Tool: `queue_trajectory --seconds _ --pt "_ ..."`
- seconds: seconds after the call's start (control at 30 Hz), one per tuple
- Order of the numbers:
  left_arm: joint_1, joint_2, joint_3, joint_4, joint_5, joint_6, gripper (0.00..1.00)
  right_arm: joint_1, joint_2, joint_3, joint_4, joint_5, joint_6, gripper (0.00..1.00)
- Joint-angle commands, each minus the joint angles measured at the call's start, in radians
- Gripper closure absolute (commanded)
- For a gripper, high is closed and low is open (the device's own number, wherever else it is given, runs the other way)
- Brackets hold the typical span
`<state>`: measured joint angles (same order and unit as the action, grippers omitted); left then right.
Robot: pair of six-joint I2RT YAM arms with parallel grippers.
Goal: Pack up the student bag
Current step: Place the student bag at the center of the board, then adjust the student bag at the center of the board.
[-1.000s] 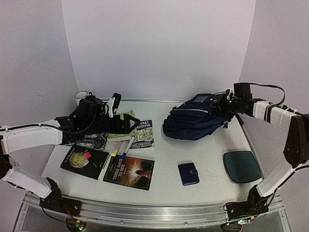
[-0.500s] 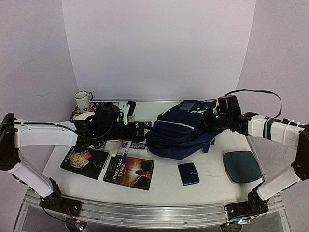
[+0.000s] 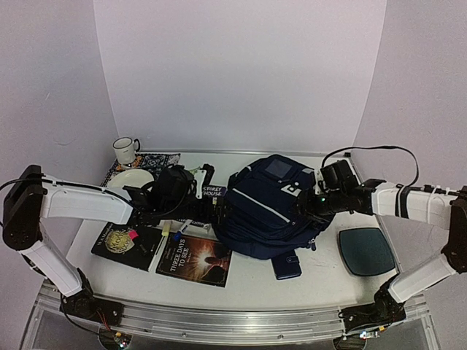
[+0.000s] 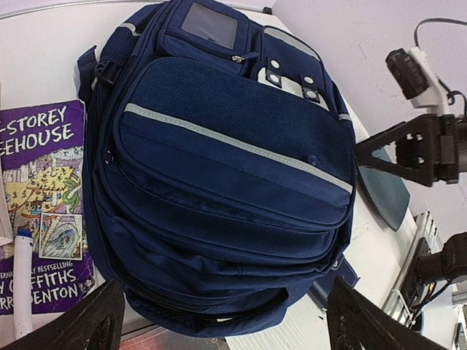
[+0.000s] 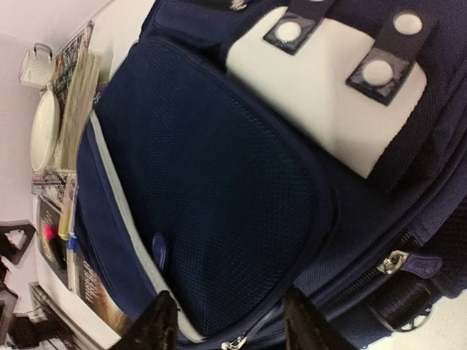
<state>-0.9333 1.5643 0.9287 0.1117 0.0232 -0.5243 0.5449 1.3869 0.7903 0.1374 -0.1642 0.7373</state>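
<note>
The left tool stands spread wide at 9 o'clock of the student bag, and the right tool, at the bag's 3 o'clock side, has its jaws parted with nothing clamped between them. The bag lies face up at the centre of the white desk, with pale lilac walls around. Books crowd the desk's 9 o'clock side, a teal pad lies at 4 o'clock near the edge, and bare desk shows at 12 and 6 o'clock.

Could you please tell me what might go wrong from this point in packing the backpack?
The backpack lies partly over the navy wallet and against the Treehouse book, so shifting it could drag or hide them. Its pockets look zipped shut, and the open left gripper may snag a strap rather than a zip.
</note>
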Motion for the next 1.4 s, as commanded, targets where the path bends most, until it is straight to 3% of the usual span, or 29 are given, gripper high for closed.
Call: queue_trajectory --seconds 0.0,0.27,0.4,0.5,0.87,1.37 --pt "-0.002 0.011 0.048 0.040 0.000 0.047 0.02 -0.008 -0.040 0.116 -0.213 -0.012 -0.293 0.39" --pt "-0.004 0.021 0.031 0.043 0.038 0.043 0.02 -0.176 0.033 0.177 -0.293 -0.215 -0.475 0.28" --pt "-0.006 0.031 0.036 0.043 0.055 0.043 0.02 -0.191 0.071 0.156 -0.285 -0.341 -0.514 0.27" --pt "-0.007 0.042 0.045 0.042 0.053 0.047 0.03 -0.191 0.078 0.096 -0.233 -0.407 -0.557 0.22" --pt "-0.007 0.110 0.069 0.044 0.015 0.018 0.03 -0.186 0.121 -0.007 -0.032 -0.478 -0.592 0.02" --pt "-0.010 0.199 0.087 0.058 0.030 -0.052 0.03 -0.094 0.153 -0.039 -0.009 -0.480 -0.624 0.02"
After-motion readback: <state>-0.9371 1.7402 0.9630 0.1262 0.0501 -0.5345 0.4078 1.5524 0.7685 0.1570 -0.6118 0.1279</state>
